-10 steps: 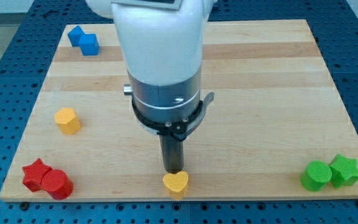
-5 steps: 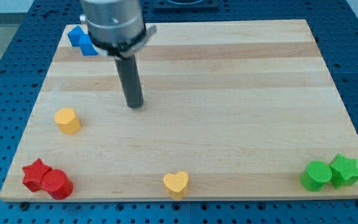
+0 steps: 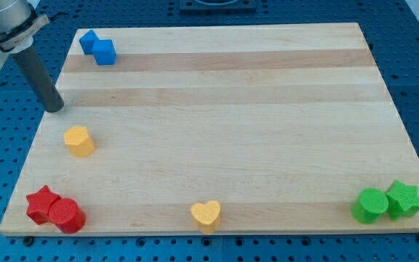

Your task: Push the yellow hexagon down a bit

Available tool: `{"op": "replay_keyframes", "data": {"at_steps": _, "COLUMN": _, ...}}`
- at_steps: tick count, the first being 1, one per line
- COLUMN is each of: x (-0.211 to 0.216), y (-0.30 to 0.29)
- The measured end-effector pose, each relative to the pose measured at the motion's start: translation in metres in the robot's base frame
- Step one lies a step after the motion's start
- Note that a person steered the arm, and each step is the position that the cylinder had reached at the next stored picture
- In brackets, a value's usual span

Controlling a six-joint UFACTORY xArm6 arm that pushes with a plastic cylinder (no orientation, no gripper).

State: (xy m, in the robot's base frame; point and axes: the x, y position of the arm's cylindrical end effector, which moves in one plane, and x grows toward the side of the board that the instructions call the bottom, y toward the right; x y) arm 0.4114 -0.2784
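The yellow hexagon sits near the left edge of the wooden board, about halfway down. My tip is at the board's left edge, above and a little to the view's left of the yellow hexagon, with a gap between them. The dark rod rises from the tip toward the view's top left, where the arm body shows in the corner.
Two blue blocks touch each other at the top left. A red star and a red cylinder sit at the bottom left. A yellow heart lies at the bottom edge. A green cylinder and a green star sit at the bottom right.
My tip has swept from just above the yellow heart, up across the board, to the left edge above the yellow hexagon. No block has moved.
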Motion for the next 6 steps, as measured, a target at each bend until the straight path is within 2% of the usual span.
{"op": "replay_keyframes", "data": {"at_steps": 1, "x": 0.028, "y": 0.029}}
{"op": "replay_keyframes", "data": {"at_steps": 3, "x": 0.028, "y": 0.030}}
{"op": "replay_keyframes", "data": {"at_steps": 4, "x": 0.073, "y": 0.059}}
{"op": "replay_keyframes", "data": {"at_steps": 5, "x": 0.086, "y": 0.068}}
{"op": "replay_keyframes", "data": {"at_steps": 6, "x": 0.081, "y": 0.068}}
